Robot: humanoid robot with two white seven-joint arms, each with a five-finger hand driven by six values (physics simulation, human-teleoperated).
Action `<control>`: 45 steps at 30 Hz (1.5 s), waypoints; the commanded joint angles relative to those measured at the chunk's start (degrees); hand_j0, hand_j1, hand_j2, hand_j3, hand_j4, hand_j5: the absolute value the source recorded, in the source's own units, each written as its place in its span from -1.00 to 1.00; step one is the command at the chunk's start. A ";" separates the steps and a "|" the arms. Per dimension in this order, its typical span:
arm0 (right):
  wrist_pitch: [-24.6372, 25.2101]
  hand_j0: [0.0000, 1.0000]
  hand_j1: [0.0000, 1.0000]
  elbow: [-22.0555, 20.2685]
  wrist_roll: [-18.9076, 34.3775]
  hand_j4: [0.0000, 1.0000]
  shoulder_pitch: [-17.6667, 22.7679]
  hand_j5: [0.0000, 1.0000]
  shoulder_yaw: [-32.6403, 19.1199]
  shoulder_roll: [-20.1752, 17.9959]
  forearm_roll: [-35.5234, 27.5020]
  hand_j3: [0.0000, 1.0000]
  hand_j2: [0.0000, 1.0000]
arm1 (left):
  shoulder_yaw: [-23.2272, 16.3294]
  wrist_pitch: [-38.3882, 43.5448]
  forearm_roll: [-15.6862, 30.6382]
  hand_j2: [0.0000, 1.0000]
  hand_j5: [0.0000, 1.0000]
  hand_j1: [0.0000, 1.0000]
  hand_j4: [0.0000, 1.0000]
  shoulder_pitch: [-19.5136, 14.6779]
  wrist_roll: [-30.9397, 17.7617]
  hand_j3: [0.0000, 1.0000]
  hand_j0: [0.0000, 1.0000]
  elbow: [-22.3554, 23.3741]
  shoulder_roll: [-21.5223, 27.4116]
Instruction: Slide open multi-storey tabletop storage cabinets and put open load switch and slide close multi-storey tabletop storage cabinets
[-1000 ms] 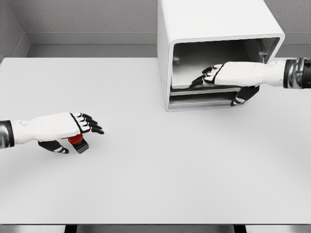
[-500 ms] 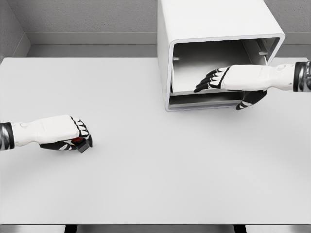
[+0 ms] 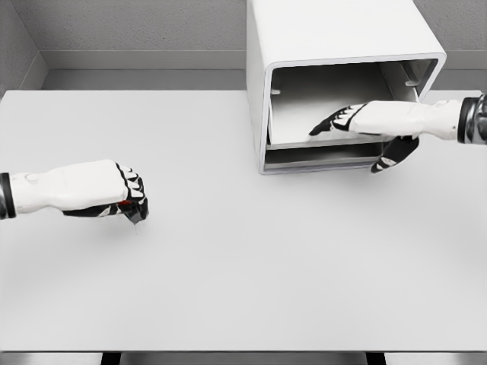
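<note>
- Head view – cabinet: white, smooth, boxy shell with rounded corners, standing at the far right part of the table; its top is cut off by the upper frame edge.
- Cabinet front: upper bay open and pale inside, nothing visible lying in it apart from the hand; below it a thin flat drawer front, dark gap above it.
- Table: plain matte white slab, grey wall behind the cabinet, dark strip along the table's near edge.
- Right hand: white glossy shell with black fingers, reaching in from the cabinet's right side; fingers extended over the shelf lip at the bottom of the upper bay, thumb hanging below in front of the drawer's right end. Whether it actually pinches the lip – cannot tell.
- Left hand: far left of the cabinet and nearer, curled into a fist around the load switch.
- Load switch: small, dark, with a sliver of red showing; mostly hidden inside the fist, only its lower tip sticks out. Shape hard to make out; a faint shadow on the table just below it.
- Both forearms are cut off by the frame sides.
</note>
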 commanded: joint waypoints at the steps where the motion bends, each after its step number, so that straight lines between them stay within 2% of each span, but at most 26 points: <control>1: 3.92 1.00 1.00 0.04 -0.02 1.00 0.00 1.00 0.06 -0.16 -1.15 1.00 1.00 | -0.02 0.13 1.29 -0.10 -0.10 -0.10 -0.10 -0.09 -0.03 -0.10 -0.10 -0.17 0.22; 6: 3.30 1.00 1.00 -0.49 -0.02 1.00 0.09 1.00 0.76 -0.34 -0.62 1.00 1.00 | -0.02 0.13 1.82 -0.11 -0.11 -0.11 -0.11 -1.58 -0.03 -0.11 -0.11 -0.26 0.04; 13: -4.69 1.00 1.00 -0.75 -0.02 1.00 0.61 1.00 0.85 -1.92 -0.53 1.00 1.00 | -0.02 0.13 2.96 -0.10 -0.10 -0.10 -0.10 -4.92 -0.03 -0.10 -0.10 -0.26 -0.57; 17: -6.71 1.00 1.00 -1.81 -0.02 1.00 0.79 1.00 0.76 -3.06 -0.53 1.00 1.00 | -0.11 0.13 3.40 -0.10 -0.10 -0.10 -0.10 -6.06 -0.03 -0.10 -0.10 -0.26 -2.33; 19: -9.28 1.00 1.00 -1.98 -0.02 1.00 0.88 1.00 0.76 -3.76 -0.62 1.00 1.00 | -0.11 0.13 3.40 -0.10 -0.10 -0.10 -0.10 -6.59 0.06 -0.10 -0.10 -0.26 -2.94; 28: -9.28 1.00 1.00 -2.16 -0.02 1.00 2.99 1.00 -0.12 -8.07 -0.89 1.00 1.00 | -0.63 0.13 3.49 -0.10 -0.10 -0.10 -0.10 -10.55 -0.03 -0.10 -0.10 -0.26 -7.43; 34: -9.28 1.00 1.00 -7.43 -0.02 1.00 2.99 1.00 -0.12 -9.04 -0.80 1.00 1.00 | -0.72 0.13 3.49 -0.10 -0.10 -0.10 -0.10 -12.22 -0.03 -0.10 -0.10 -0.26 -9.10; 36: -9.28 1.00 1.00 -7.69 -0.02 1.00 3.25 1.00 -0.12 -9.21 -0.80 1.00 1.00 | -0.72 0.13 3.49 -0.10 -0.10 -0.10 -0.10 -12.66 -0.12 -0.10 -0.10 -0.26 -10.24; 45: -9.28 1.00 1.00 -9.28 -0.02 1.00 4.22 1.00 -0.29 -14.40 -0.89 1.00 1.00 | -1.60 0.13 3.49 -0.10 -0.10 -0.10 -0.10 -15.47 -0.47 -0.10 -0.10 -0.26 -14.02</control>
